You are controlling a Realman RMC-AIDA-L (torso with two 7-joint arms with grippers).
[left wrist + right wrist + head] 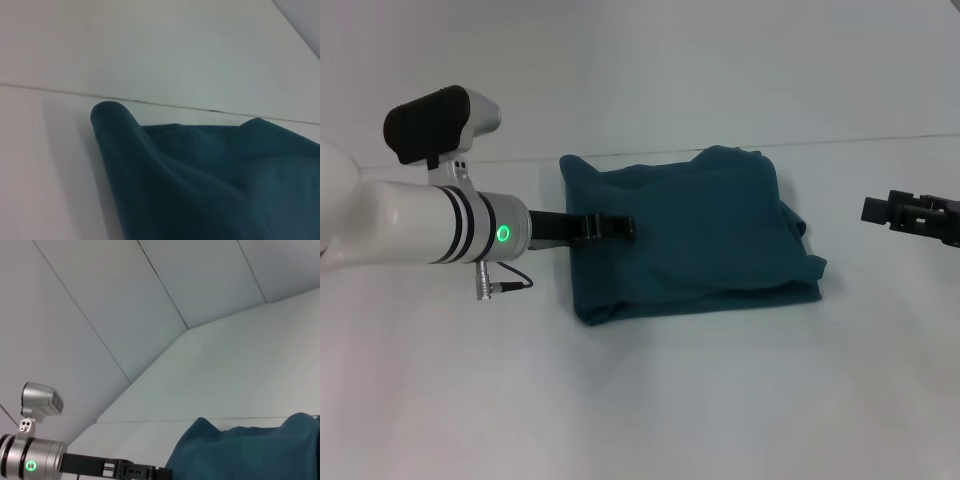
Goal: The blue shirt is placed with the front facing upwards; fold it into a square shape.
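The blue shirt (695, 235) lies folded into a rough, rumpled square in the middle of the white table, with no lettering showing. My left gripper (626, 228) reaches in from the left, its tip low over the shirt's left part. The right wrist view shows that gripper (162, 473) meeting the shirt's (250, 452) edge. In the left wrist view the shirt (200, 180) fills the near field, with one folded corner standing up. My right gripper (880, 210) hangs off to the right, apart from the cloth.
The white table (650, 400) spreads out on all sides of the shirt. A seam (880, 140) runs across the table behind the shirt, short of the pale wall. A thin cable (510, 283) hangs under the left wrist.
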